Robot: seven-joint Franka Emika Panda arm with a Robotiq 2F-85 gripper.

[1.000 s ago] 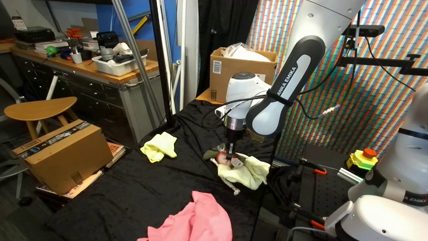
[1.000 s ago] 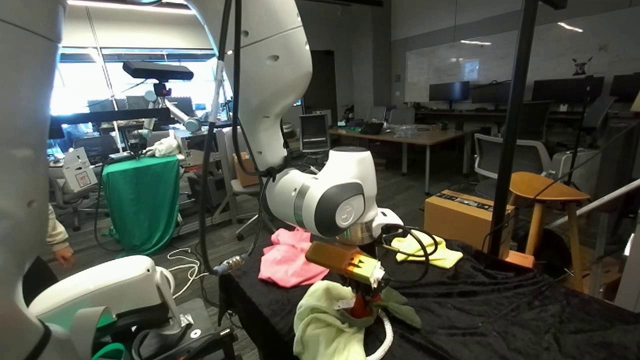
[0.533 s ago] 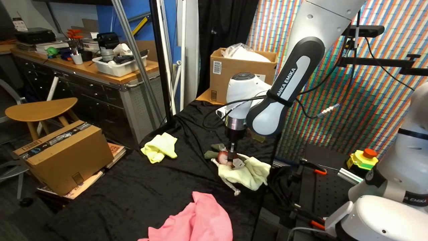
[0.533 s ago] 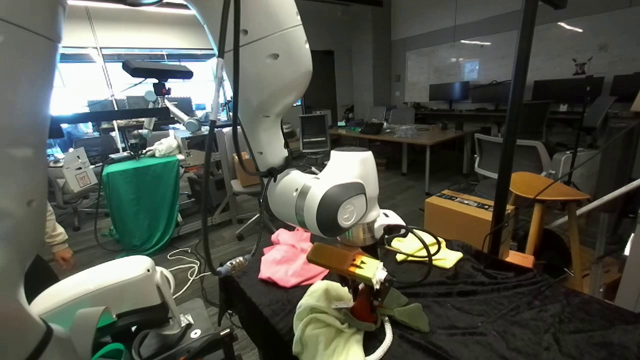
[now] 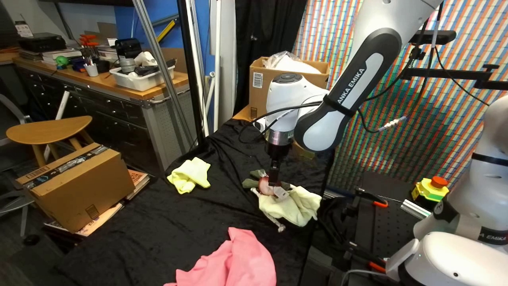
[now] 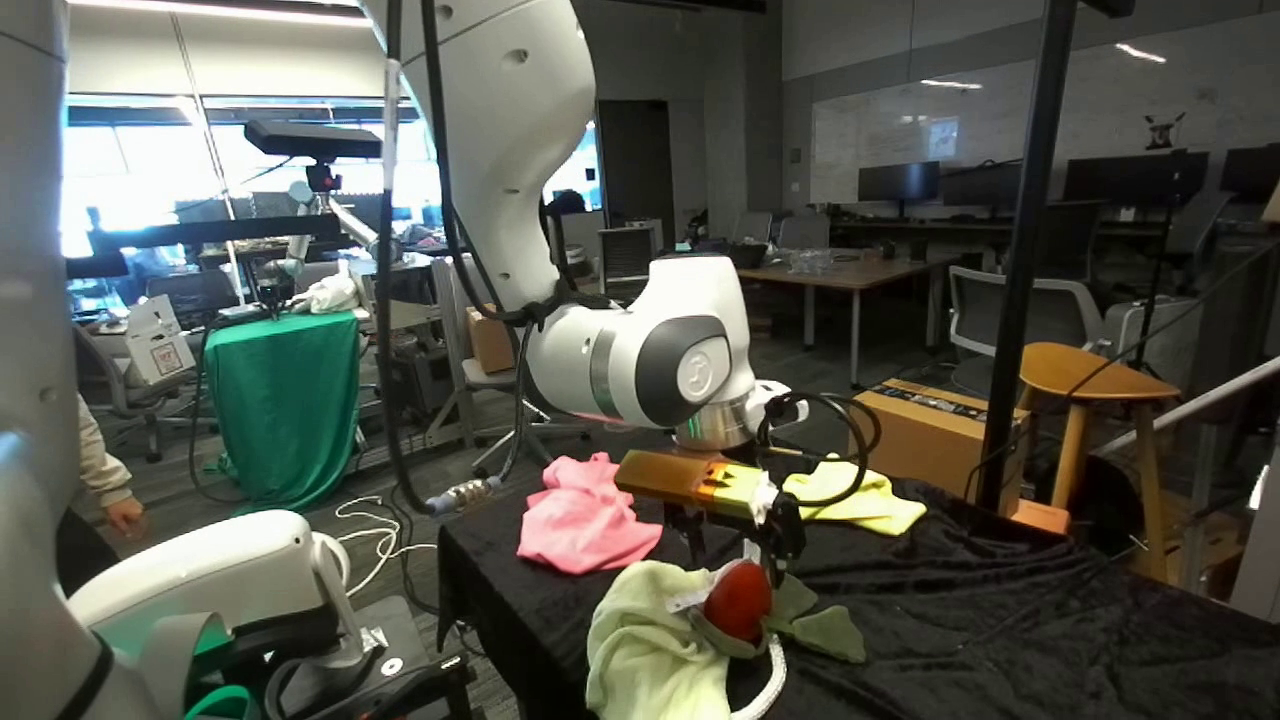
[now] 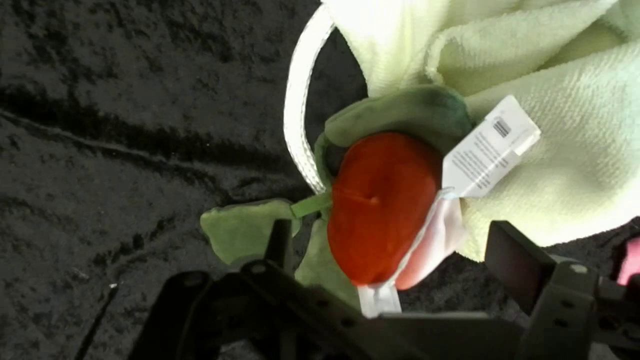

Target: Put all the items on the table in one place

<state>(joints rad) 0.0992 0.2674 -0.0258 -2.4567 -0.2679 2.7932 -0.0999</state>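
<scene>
Over the bench [image 5: 158, 222], has just drawn the arm [image 5: 353, 87] upward. Leaves the pink cloth [image 5: 238, 262] unmoved near a robot-side corner, the pale cloth [image 5: 291, 206] at the robot-side edge, the yellow cloth [image 5: 189, 174] along the opposite edge. Has the claw [image 7: 395, 245] spread wide, gripping nothing. Has risen clear of the toy [image 7: 382, 210], left lying against the pale cloth, just in from the robot-side edge, with the cord [image 7: 294, 110] beside it. Likely means a release there; if so, calls next for bringing over the pink cloth and the yellow cloth.
</scene>
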